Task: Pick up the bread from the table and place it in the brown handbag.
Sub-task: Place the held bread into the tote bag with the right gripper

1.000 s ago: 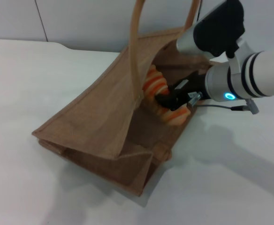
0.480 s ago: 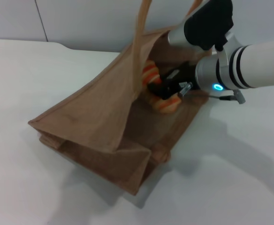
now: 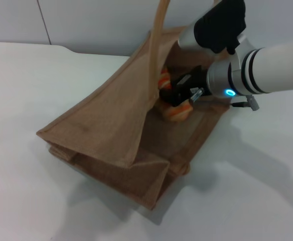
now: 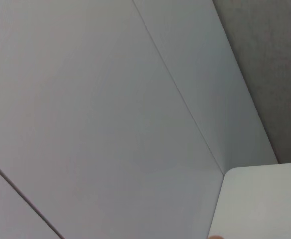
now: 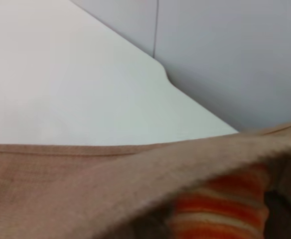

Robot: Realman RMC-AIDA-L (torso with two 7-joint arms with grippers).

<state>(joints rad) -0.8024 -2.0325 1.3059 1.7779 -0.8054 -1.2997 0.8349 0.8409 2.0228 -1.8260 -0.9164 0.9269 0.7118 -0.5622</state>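
Observation:
The brown handbag (image 3: pixel 106 130) lies tilted on the white table (image 3: pixel 31 90), its mouth open toward the right, one handle (image 3: pixel 159 30) arching up. My right gripper (image 3: pixel 179 95) reaches into the mouth and is shut on the bread (image 3: pixel 175 111), an orange and cream banded loaf held inside the bag. In the right wrist view the bread (image 5: pixel 225 209) shows just behind the bag's woven edge (image 5: pixel 135 169). My left gripper is out of view; its wrist view shows wall panels and a corner of the table.
A grey panelled wall (image 3: pixel 96 20) runs behind the table. The table's rounded corner shows in the right wrist view (image 5: pixel 160 69) and in the left wrist view (image 4: pixel 265 199). Open tabletop lies left of and in front of the bag.
My right gripper has carried the bread further into the bag's mouth, leftward and slightly up. The bag has shifted a little and its near wall now hides more of the loaf.

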